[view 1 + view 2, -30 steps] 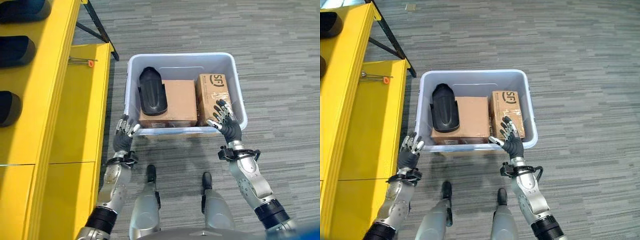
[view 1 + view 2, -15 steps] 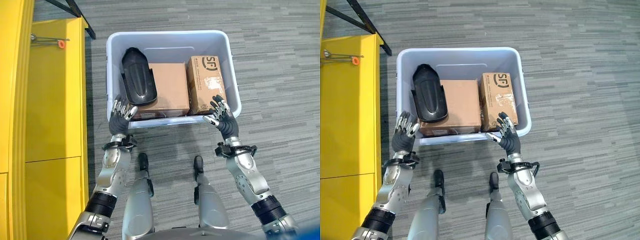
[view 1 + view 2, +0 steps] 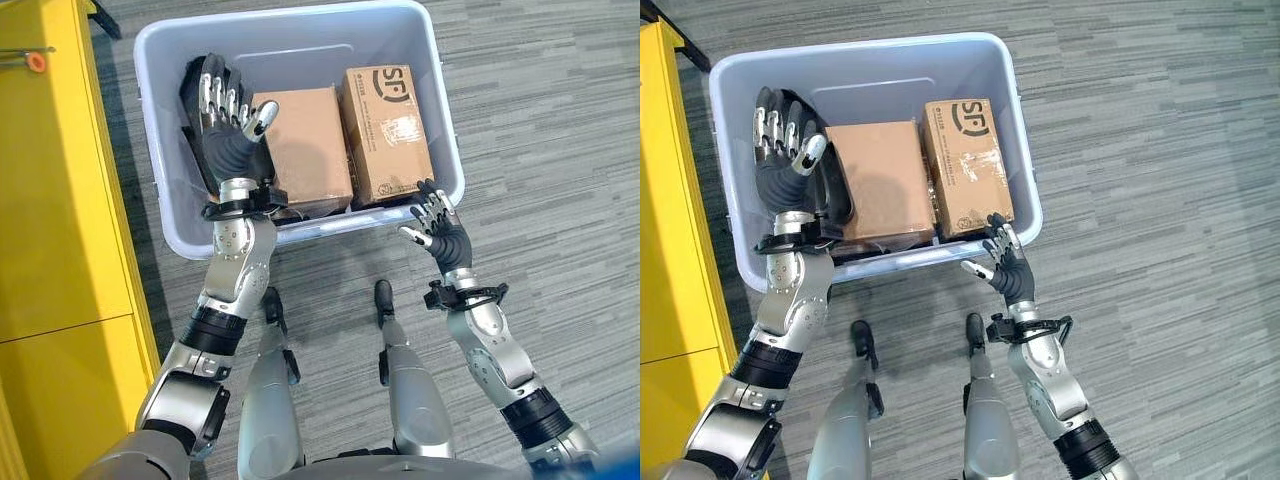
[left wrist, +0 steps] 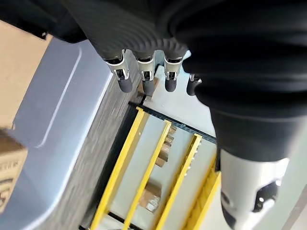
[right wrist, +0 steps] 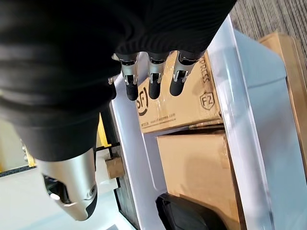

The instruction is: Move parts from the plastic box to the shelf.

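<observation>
A pale blue plastic box [image 3: 312, 226] stands on the floor. It holds a black moulded part [image 5: 192, 216], a plain cardboard carton [image 3: 305, 150] and a printed carton [image 3: 385, 130]. My left hand [image 3: 230, 130] is raised over the box's left side, above the black part and covering most of it, with straight open fingers [image 4: 146, 85] and nothing held. My right hand [image 3: 443, 238] hovers open just outside the box's near right corner, its fingers [image 5: 153, 87] pointing at the printed carton [image 5: 192, 105].
The yellow shelf [image 3: 55, 200] runs along the left, close to the box. Grey striped carpet [image 3: 540, 150] lies to the right and front of the box.
The camera has shifted, bringing the box closer. My left hand has risen from the box's near left rim to over the black part. My right hand stays by the near right corner.
</observation>
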Motion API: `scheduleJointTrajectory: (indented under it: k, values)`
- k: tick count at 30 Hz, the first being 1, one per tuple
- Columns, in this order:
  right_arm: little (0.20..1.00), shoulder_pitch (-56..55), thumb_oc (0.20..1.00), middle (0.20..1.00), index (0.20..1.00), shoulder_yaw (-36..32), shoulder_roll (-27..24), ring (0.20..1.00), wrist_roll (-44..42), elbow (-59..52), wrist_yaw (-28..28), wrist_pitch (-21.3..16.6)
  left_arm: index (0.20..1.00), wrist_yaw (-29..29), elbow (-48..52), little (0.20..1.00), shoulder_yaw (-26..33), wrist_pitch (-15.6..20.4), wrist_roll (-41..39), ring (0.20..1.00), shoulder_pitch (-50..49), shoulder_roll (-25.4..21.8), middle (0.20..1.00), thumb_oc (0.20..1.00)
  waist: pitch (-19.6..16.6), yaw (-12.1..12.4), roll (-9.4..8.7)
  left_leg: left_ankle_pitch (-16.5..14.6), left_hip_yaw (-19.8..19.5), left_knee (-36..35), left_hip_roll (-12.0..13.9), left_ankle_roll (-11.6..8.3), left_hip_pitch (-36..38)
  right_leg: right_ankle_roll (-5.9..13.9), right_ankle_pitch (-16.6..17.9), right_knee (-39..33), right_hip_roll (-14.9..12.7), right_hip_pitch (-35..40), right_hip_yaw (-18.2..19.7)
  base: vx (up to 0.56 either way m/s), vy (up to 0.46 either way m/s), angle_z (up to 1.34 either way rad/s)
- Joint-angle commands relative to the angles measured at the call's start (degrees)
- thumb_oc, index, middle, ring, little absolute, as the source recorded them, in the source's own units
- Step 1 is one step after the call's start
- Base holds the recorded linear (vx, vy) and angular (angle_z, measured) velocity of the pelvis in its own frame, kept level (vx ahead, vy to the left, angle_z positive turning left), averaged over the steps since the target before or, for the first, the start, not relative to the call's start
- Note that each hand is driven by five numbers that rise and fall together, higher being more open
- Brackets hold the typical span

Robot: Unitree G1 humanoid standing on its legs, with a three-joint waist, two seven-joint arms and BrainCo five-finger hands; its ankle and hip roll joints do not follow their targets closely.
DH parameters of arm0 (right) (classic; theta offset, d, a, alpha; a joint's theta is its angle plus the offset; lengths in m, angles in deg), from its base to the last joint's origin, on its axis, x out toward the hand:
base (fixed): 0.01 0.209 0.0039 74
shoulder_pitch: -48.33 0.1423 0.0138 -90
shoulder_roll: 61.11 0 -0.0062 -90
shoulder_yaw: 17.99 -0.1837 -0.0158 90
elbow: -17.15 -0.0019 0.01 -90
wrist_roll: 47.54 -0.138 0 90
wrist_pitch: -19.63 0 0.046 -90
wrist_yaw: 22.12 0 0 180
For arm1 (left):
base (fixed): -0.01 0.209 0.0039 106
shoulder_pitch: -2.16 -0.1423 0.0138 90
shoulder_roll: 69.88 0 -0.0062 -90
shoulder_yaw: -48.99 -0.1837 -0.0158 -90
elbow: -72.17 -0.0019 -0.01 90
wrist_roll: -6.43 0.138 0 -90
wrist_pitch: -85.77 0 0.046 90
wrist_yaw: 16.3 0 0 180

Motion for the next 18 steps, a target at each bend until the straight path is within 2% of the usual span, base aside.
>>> scheduleJointTrajectory:
  k: [1, 6, 7, 9, 13, 18]
  values:
    - [1.000, -0.28, 1.000, 1.000, 1.000, -1.14, -1.73, 1.000, -0.80, -5.11, -0.51, -4.49, 1.000, -4.66, -2.78, 1.000, 0.49, 2.73, 8.39, 1.000, 3.63, -3.63, 1.000, 1.000, -1.12, -0.24, -0.32, 0.87, -1.45, 0.63, 5.16, -2.68, -0.18, 3.63, 2.71, 1.97, -6.00, 2.31, -2.02, -0.01, -0.011, -0.05]
    - [1.000, -0.44, 1.000, 1.000, 1.000, -0.62, -2.11, 1.000, -1.21, -5.17, -0.58, -5.31, 1.000, -9.04, -7.13, 1.000, 1.00, 1.20, 13.76, 1.000, 5.96, -5.91, 1.000, 1.000, -0.54, -0.98, -1.01, 1.28, -1.19, 0.26, 5.40, -2.96, -0.90, 3.63, 2.91, 1.62, -5.64, 1.54, -1.96, 0.00, -0.017, -0.03]
    - [1.000, -0.51, 1.000, 1.000, 1.000, -0.45, -2.50, 1.000, -1.27, -4.70, -0.44, -6.09, 1.000, -14.24, -7.81, 1.000, 1.29, -2.76, 24.32, 1.000, 6.83, -9.11, 1.000, 1.000, -0.30, -1.08, -1.21, 1.36, -1.30, 0.13, 5.45, -3.07, -1.27, 3.69, 2.99, 1.48, -5.54, 1.32, -2.11, 0.00, -0.043, -0.01]
    - [1.000, -0.49, 1.000, 1.000, 1.000, -0.52, -2.76, 1.000, -1.85, -4.67, -0.53, -6.67, 1.000, -15.08, -7.63, 1.000, 1.78, -1.50, 24.47, 1.000, 5.98, -9.16, 1.000, 1.000, -0.01, -1.14, -1.53, 1.55, -1.34, -0.26, 5.51, -3.11, -1.50, 3.72, 3.10, 1.42, -5.41, 1.06, -2.20, 0.00, -0.017, -0.02]
    - [1.000, -0.27, 1.000, 1.000, 1.000, -0.32, -3.28, 1.000, -2.21, -4.54, -0.31, -7.11, 1.000, -19.34, -6.44, 1.000, 4.04, -3.20, 29.62, 1.000, 4.02, -10.02, 1.000, 1.000, 0.98, -0.73, -2.12, 1.54, -1.70, -0.37, 5.59, -3.18, -2.28, 3.44, 2.86, 1.50, -5.14, 0.56, -2.45, 0.00, -0.006, 0.01]
    - [1.000, 0.09, 1.000, 1.000, 1.000, -0.43, -3.51, 1.000, -2.20, -4.80, 0.02, -7.38, 1.000, -21.18, -2.97, 1.000, 5.57, -4.01, 33.79, 1.000, 1.64, -10.15, 1.000, 1.000, 1.49, -0.24, -2.47, 1.54, -2.22, -0.60, 5.61, -3.15, -2.83, 3.27, 2.68, 1.46, -4.98, 0.41, -2.99, 0.00, -0.011, 0.02]
